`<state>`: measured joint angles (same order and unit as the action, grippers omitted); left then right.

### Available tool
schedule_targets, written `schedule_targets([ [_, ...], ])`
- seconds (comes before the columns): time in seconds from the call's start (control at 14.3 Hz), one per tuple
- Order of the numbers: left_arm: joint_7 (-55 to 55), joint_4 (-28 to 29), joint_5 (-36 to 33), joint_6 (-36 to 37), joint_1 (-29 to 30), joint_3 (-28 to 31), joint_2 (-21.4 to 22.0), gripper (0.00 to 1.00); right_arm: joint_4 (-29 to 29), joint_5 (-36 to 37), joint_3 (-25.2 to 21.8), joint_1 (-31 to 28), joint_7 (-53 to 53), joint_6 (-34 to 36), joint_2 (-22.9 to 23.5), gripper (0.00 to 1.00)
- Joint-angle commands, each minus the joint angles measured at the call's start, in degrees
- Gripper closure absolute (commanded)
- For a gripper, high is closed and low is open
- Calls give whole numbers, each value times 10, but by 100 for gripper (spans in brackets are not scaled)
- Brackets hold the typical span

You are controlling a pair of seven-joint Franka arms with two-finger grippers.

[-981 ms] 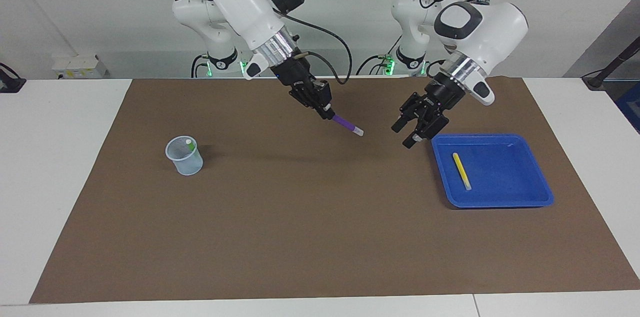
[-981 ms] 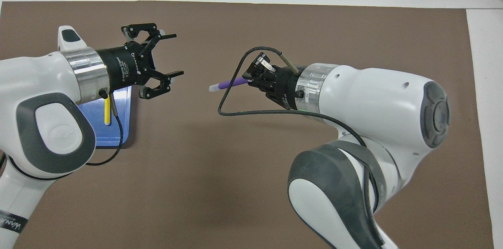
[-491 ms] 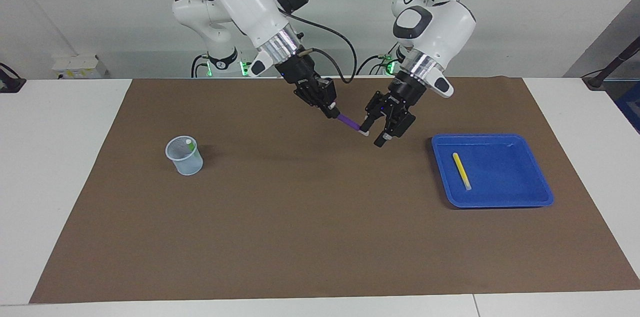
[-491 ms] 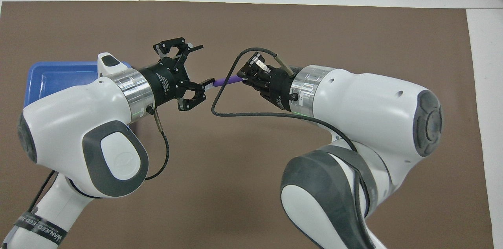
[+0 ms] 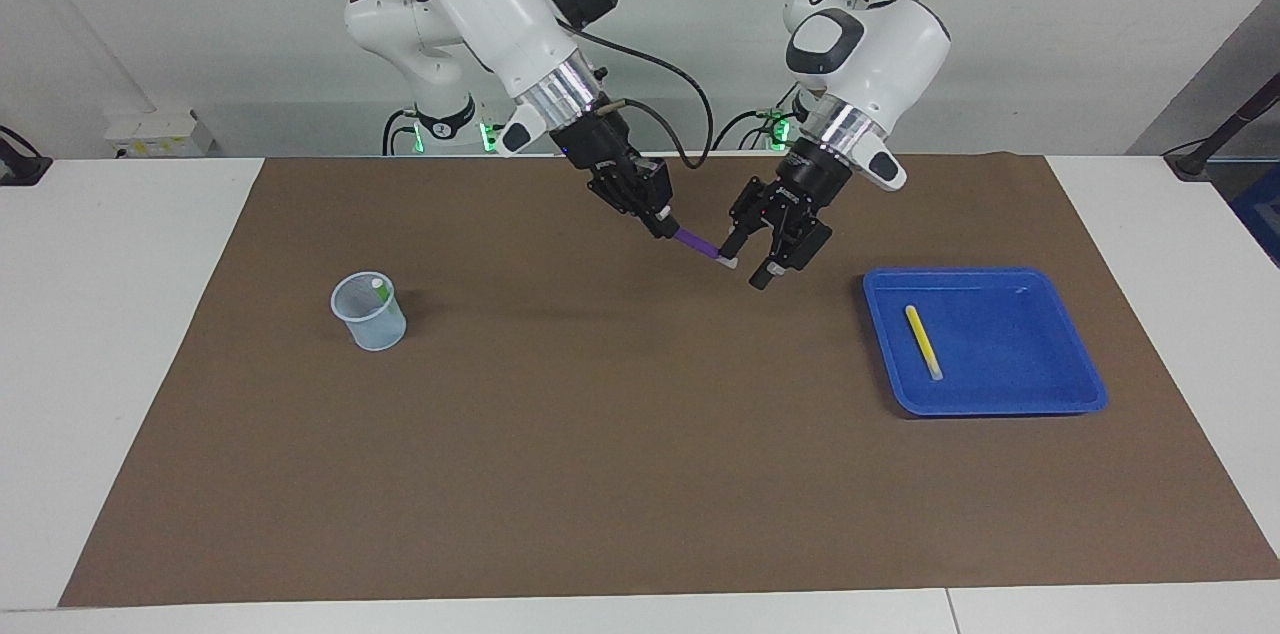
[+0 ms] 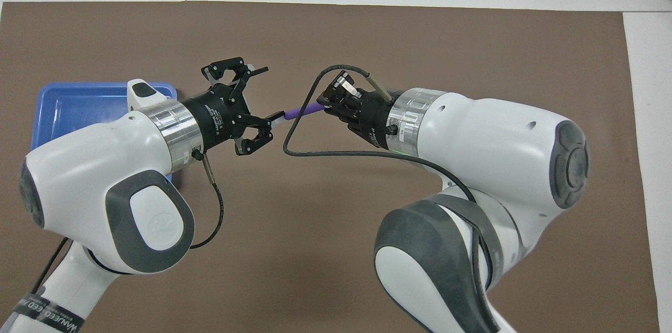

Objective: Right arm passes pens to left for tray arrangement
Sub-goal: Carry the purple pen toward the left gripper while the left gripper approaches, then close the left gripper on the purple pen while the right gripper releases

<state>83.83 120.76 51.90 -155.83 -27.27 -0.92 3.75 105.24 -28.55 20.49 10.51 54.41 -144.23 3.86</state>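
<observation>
My right gripper (image 5: pixel 662 218) is shut on the purple pen (image 5: pixel 694 243) and holds it in the air over the mat's middle, pale end pointing at my left gripper. The same grip shows in the overhead view, gripper (image 6: pixel 328 104) and pen (image 6: pixel 303 110). My left gripper (image 5: pixel 748 266) is open, and the pen's pale tip touches one of its fingertips (image 6: pixel 269 122); the fingers are not closed on it. The yellow pen (image 5: pixel 923 341) lies in the blue tray (image 5: pixel 1010 398). The green pen (image 5: pixel 380 287) stands in a pale mesh cup.
The pale-blue mesh cup (image 5: pixel 368 314) stands on the brown mat (image 5: pixel 600 474) toward the right arm's end. The tray sits toward the left arm's end, partly covered by my left arm in the overhead view (image 6: pixel 68 104). A black cable (image 6: pixel 315 152) loops beside the right wrist.
My left gripper has swung from beside the tray over to the pen's pale tip, staying open. My right gripper has shifted the purple pen slightly toward it.
</observation>
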Motion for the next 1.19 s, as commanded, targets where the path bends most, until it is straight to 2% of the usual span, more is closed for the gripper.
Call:
schedule_targets([
  [0.0,-11,47,9,7,-10,7,46,20,0,-16,3,0,2,-14,2,100],
  [0.28,-5,47,9,12,-12,6,52,20,0,-16,2,-1,-4,-20,4,100],
  [0.7,39,61,9,2,-46,5,57,20,0,-16,3,2,2,-33,4,100],
  [1.12,73,60,9,-45,-59,3,53,22,0,-16,3,1,1,-33,4,100],
])
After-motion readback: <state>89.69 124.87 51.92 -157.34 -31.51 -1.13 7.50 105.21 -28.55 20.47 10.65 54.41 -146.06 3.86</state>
